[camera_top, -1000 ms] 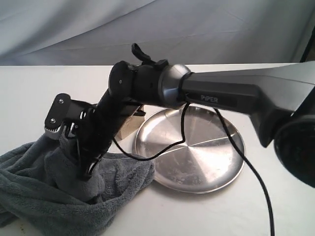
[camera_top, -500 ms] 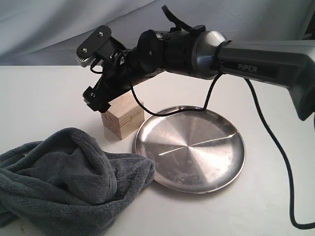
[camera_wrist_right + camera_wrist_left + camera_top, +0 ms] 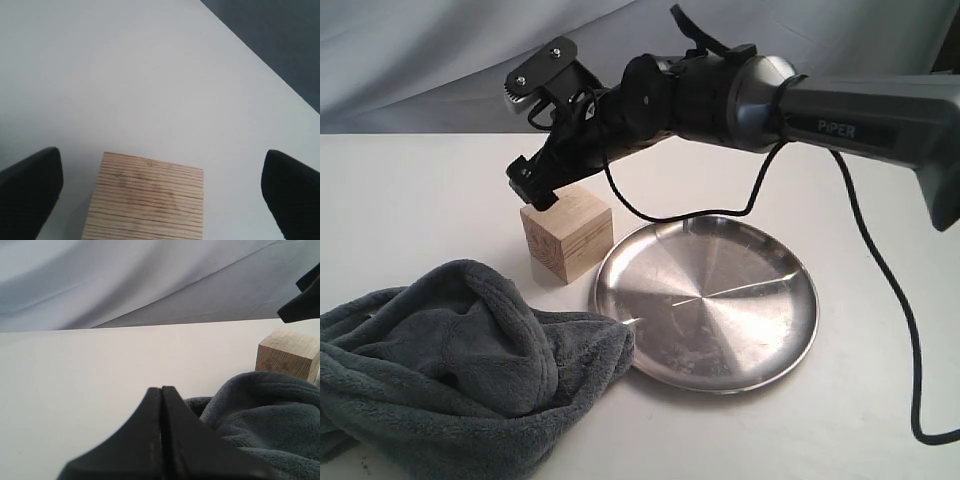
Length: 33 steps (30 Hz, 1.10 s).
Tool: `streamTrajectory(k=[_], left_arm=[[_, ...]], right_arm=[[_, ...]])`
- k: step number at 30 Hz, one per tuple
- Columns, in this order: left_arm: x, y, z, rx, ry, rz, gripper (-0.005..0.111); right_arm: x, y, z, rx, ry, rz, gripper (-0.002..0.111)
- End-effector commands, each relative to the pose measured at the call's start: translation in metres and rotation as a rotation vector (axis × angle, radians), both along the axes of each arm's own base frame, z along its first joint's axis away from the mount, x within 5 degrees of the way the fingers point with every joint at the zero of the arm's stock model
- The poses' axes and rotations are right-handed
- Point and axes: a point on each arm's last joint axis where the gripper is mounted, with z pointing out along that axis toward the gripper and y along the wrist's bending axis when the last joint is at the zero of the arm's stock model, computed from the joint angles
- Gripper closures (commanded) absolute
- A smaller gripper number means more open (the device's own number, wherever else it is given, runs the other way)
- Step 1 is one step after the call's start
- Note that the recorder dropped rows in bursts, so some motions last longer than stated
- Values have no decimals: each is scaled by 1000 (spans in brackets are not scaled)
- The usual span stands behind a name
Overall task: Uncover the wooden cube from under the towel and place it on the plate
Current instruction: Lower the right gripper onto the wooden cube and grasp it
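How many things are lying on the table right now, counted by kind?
Wooden cube: 1
Grey towel: 1
Steel plate: 1
Total: 3

Exterior frontal, right wrist downward, left low, sharing wooden cube (image 3: 147, 200)

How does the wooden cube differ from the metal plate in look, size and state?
The wooden cube is tan, grained and blocky; the plate is shiny steel, round and shallow. The cube is narrower but taller than the plate. The open right claw hovers over the cube; the plate lies empty. Both rest on the white table beside the towel.
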Motion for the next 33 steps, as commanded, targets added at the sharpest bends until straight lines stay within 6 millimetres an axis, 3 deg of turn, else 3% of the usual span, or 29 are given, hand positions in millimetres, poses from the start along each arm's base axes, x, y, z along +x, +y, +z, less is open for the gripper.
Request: streamTrajectory(k=[1,17,24,27,30,33], left_arm=[[0,0,-1,-4,-4,-4,107],[0,0,-1,-2,-4,-5,107],[0,0,-1,-2,-4,-5,107],[0,0,-1,-4,-4,-4,107],[0,0,-1,-4,-4,-4,107],[0,0,-1,-4,-4,-4,107]], right_arm=[[3,1,-22,-16,60,-13,3],[6,3,-64,-65,116,-9,3],[6,3,-65,-66,121,-9,5],[5,3,-66,-74,134,-5,17],[4,3,-67,-80,145,-2,36],[4,3,-67,-80,145,-2,63]])
